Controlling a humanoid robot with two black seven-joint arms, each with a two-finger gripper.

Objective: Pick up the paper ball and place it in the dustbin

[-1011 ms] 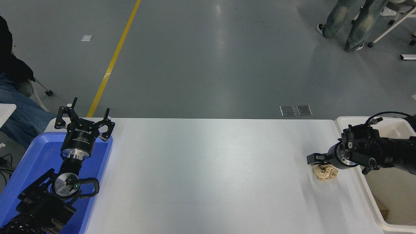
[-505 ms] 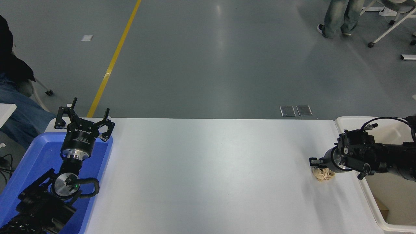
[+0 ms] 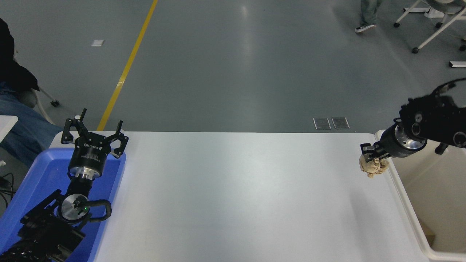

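You have the paper ball [image 3: 373,166] clamped in the right gripper [image 3: 372,153], hanging clear of the table [image 3: 233,189] just beside the dustbin's [image 3: 404,203] near-side rim, high enough to carry over that rim. Your left gripper [image 3: 95,134] sits parked, fingers spread, far across from the dustbin.

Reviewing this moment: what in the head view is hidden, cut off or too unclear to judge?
- Dustbin: right part cut by the picture's edge; floor mostly unseen.
- Right gripper: fingertips buried in the paper ball, contact unclear.
- Right arm: blurred, cut by the right edge.
- Left gripper, parked over the blue tray: arm cut at the bottom-left corner.
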